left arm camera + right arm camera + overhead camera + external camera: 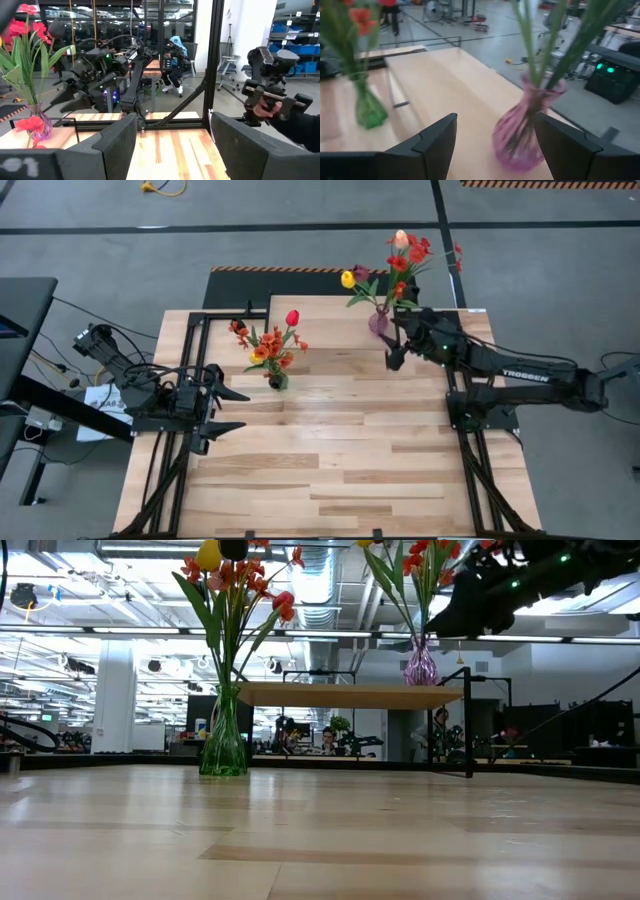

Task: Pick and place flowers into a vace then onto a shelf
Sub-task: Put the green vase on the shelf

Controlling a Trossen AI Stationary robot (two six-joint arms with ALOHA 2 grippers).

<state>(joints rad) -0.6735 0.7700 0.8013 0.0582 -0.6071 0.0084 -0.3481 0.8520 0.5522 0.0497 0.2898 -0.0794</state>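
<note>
Now the open right end effector (492,150) sits beside the pink glass vase (522,132) on the light wood shelf (445,85); it should back away slowly, so nothing tips.

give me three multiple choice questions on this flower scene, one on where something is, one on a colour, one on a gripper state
1. Where does the pink vase stand?
A. on the shelf
B. on the floor
C. in the left gripper

2. What colour is the vase standing on the tabletop?
A. blue
B. green
C. white

3. How is the right gripper at the pink vase?
A. shut on its neck
B. out of sight
C. open, fingers either side of it

Answers:
1. A, the low view shows it on the raised plank top.
2. B, the glass shows green in the low and right wrist views.
3. C, the right wrist view shows both dark fingers spread, with the vase between them and a gap on the left side.

The left gripper waits open at the table's left side.
</note>
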